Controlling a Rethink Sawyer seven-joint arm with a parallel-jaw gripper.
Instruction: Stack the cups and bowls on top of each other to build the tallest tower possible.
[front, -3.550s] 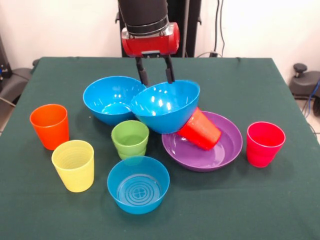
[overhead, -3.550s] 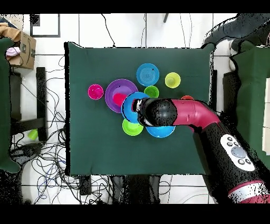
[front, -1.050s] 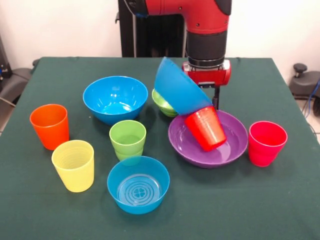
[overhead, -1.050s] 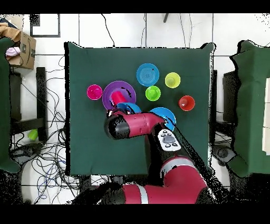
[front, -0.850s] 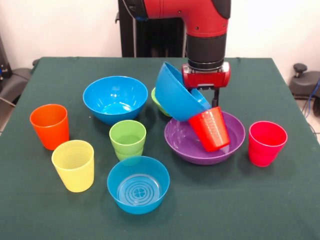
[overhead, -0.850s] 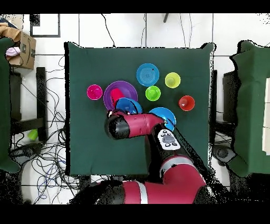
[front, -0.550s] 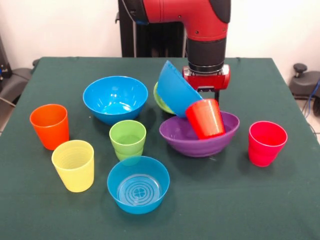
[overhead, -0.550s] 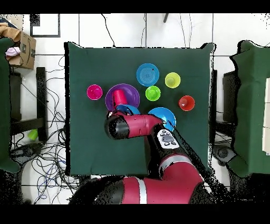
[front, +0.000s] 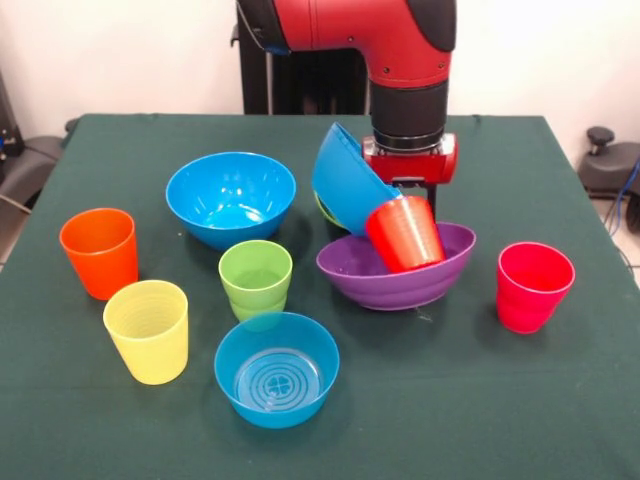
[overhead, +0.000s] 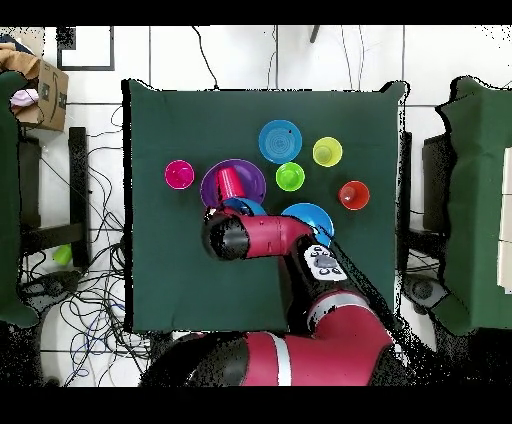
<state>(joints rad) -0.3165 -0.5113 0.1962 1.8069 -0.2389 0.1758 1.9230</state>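
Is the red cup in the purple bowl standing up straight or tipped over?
Tipped. The red cup leans at a slant inside the purple bowl, its bottom resting low in the bowl and its rim pointing up toward the tilted blue bowl.

A table covered in dark green cloth (front: 120, 420) carries upright cups — orange (front: 99, 252), yellow (front: 148, 331), light green (front: 259, 279) and pinkish-red (front: 533, 286) — plus a large blue bowl (front: 231, 198), a small blue bowl (front: 277, 368) and a wide purple bowl (front: 395, 268), tilted.
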